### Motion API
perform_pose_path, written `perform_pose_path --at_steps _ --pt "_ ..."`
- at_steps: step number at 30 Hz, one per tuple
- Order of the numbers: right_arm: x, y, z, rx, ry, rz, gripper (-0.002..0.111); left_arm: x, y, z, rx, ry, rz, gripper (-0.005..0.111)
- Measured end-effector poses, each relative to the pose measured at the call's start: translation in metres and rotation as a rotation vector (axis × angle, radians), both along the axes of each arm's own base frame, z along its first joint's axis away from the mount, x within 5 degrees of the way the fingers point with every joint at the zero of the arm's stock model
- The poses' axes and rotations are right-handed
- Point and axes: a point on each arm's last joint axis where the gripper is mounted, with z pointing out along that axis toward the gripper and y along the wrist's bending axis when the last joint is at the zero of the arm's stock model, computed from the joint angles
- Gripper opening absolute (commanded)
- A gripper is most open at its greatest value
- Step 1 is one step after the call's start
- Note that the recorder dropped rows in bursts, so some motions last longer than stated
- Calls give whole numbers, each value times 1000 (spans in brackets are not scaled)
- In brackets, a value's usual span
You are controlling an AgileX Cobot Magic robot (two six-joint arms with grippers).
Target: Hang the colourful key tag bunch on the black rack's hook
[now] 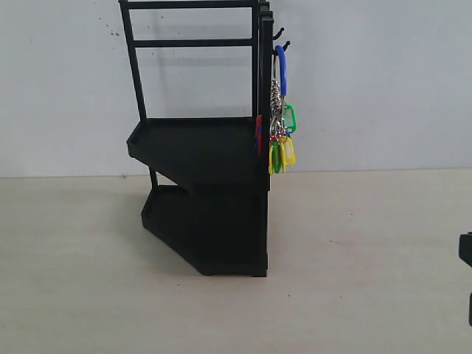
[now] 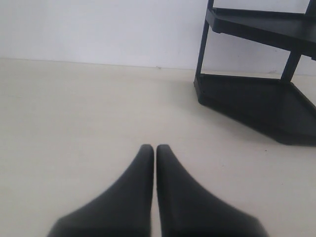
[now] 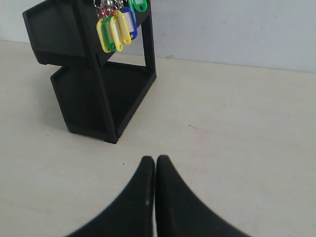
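Note:
The black rack (image 1: pixel 206 192) stands at the back middle of the table, against the white wall. The colourful key tag bunch (image 1: pixel 280 125) hangs by its blue loop (image 1: pixel 281 68) from the hook (image 1: pixel 283 46) on the rack's right side, with green and yellow tags dangling beside the upper shelf. The right wrist view shows the tags (image 3: pixel 116 27) and the rack (image 3: pixel 94 94). My left gripper (image 2: pixel 155 147) is shut and holds nothing, well above the table. My right gripper (image 3: pixel 155 159) is shut with nothing in it, well away from the rack; only a dark bit (image 1: pixel 466 254) of that arm shows at the exterior view's right edge.
The pale table (image 1: pixel 354 280) spreads on both sides of the rack. The white wall (image 1: pixel 369 88) stands right behind it. The rack's lower tray (image 2: pixel 256 106) lies ahead of the left gripper.

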Motion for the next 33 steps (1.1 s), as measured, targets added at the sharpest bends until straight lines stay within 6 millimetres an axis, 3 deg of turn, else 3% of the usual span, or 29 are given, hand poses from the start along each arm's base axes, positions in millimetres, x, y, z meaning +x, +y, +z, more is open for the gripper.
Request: perform_pose_path --at_steps 6,11,18,22,26,27,33 --pt "-1 -1 1 1 -4 -5 0 0 0 0 0 0 0 4" --pt "-14 -6 11 24 -83 -10 0 0 0 0 0 0 0 4" --pt "-63 -35 35 62 -370 -129 0 0 0 0 0 0 0 4" --pt "-77 -44 13 50 -444 -256 0 0 0 0 0 0 0 4" --pt "-70 -40 -45 30 -386 -261 0 0 0 0 0 0 0 4" --pt "-69 -40 -52 39 -365 -265 0 0 0 0 0 0 0 4" --pt "-69 -45 -61 83 -282 -333 0 0 0 0 0 0 0 4"
